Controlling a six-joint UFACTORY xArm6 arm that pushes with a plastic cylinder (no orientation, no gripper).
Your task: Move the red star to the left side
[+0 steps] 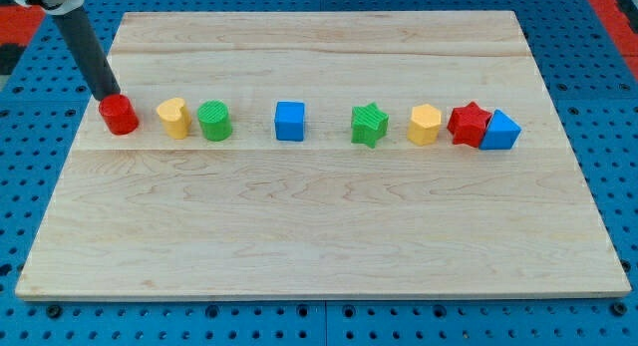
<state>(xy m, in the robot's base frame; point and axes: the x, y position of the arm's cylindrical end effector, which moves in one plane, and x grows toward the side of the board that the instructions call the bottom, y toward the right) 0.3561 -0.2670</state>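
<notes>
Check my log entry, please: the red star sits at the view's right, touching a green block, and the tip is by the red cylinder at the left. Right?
One error: the camera view shows the red star touching a blue block, not a green one. My tip is indeed by the red cylinder at the left.

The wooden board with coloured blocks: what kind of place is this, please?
Probably a robotics lab bench. A wooden board lies on a blue perforated base, coloured blocks such as the red star stand in a row, and my tip is beside the red cylinder.
</notes>
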